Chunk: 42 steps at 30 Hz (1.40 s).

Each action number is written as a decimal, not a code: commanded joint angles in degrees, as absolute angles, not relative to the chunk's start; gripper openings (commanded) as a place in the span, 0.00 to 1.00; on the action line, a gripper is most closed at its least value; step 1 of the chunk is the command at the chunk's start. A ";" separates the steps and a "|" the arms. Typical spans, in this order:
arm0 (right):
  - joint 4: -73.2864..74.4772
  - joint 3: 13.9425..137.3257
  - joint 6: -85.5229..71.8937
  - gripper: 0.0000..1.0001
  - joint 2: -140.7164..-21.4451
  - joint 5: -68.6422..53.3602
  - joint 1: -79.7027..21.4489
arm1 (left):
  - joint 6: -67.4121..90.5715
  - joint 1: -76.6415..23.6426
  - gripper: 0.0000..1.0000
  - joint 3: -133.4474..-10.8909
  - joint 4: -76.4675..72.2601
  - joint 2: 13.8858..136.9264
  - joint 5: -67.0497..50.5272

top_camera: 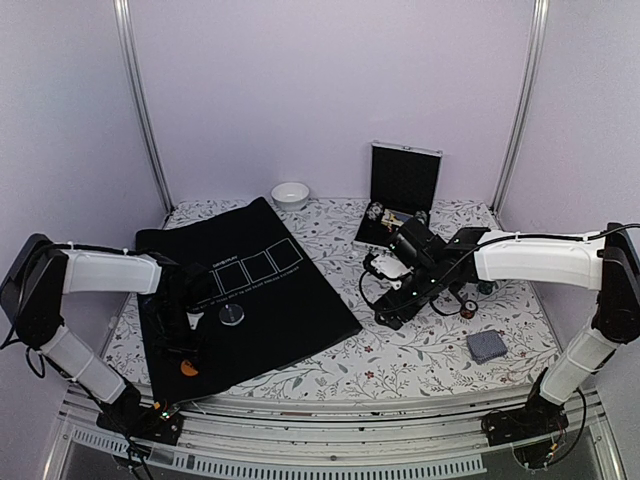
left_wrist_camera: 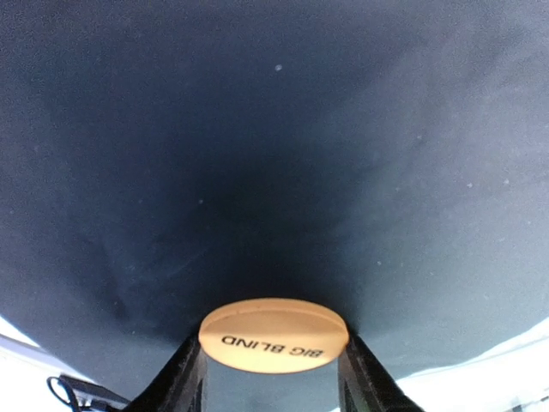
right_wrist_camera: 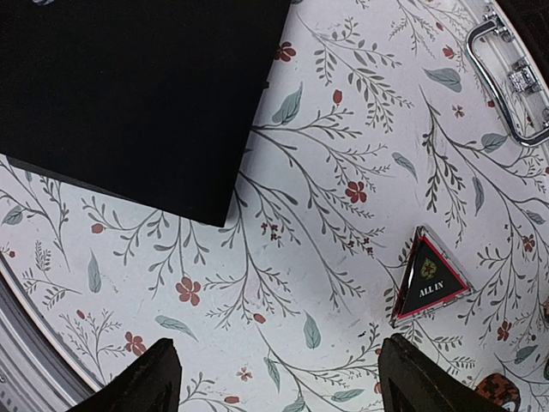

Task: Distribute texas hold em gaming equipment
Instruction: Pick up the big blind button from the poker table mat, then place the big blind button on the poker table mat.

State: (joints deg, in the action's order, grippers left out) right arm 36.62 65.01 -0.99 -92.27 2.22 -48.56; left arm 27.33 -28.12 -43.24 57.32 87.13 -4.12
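In the left wrist view, my left gripper (left_wrist_camera: 273,345) is shut on an orange round button (left_wrist_camera: 273,335) marked BIG BLIND, one finger against each edge, low over the black mat (left_wrist_camera: 274,129). From above, that button (top_camera: 189,368) shows half hidden near the mat's front edge under the left gripper (top_camera: 186,350). A round grey button (top_camera: 232,314) lies on the mat. My right gripper (right_wrist_camera: 279,343) hangs open over the floral cloth with nothing between its fingers. The black-red triangular ALL IN marker (right_wrist_camera: 429,276) lies just right of it. The blue-grey card deck (top_camera: 487,346) and a chip (top_camera: 468,308) lie under the right arm.
The open silver-edged black case (top_camera: 403,185) stands at the back, and its handle (right_wrist_camera: 506,77) shows in the right wrist view. A small white bowl (top_camera: 290,194) sits behind the mat. The mat's corner (right_wrist_camera: 214,206) lies left of the right gripper.
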 commanded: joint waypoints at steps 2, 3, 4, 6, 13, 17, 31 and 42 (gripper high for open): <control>36.23 64.59 -0.62 0.82 -93.12 1.50 -48.05 | 27.60 -28.92 0.45 -45.61 56.86 85.55 -2.06; 36.21 64.60 -0.62 0.82 -93.09 1.57 -48.02 | 27.82 -28.92 0.45 -46.36 57.19 85.08 -1.47; 36.27 64.59 -0.62 0.82 -93.08 1.58 -47.95 | 27.92 -28.92 0.45 -47.20 57.43 84.60 -0.92; 36.24 64.68 -0.62 0.82 -93.08 1.58 -47.86 | 27.86 -28.84 0.46 -48.92 57.94 83.55 -0.14; 36.25 64.69 -0.66 0.82 -93.03 1.91 -47.43 | 24.04 -25.38 0.47 -56.98 59.98 85.89 2.79; 36.27 64.77 -0.62 0.82 -92.67 2.15 -46.79 | 19.98 -21.27 0.47 -65.69 59.35 90.81 4.94; 36.28 66.65 -2.33 0.82 -88.17 6.29 -44.36 | 9.49 -9.39 0.45 -108.79 60.44 127.15 5.10; 36.16 68.82 -6.09 0.83 -87.48 7.77 -43.84 | 8.96 -4.92 0.45 -137.18 63.55 148.26 3.45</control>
State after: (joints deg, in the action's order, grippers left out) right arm 36.56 67.09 -4.08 -88.82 6.81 -44.18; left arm 9.72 -6.57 -131.35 61.45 145.23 5.63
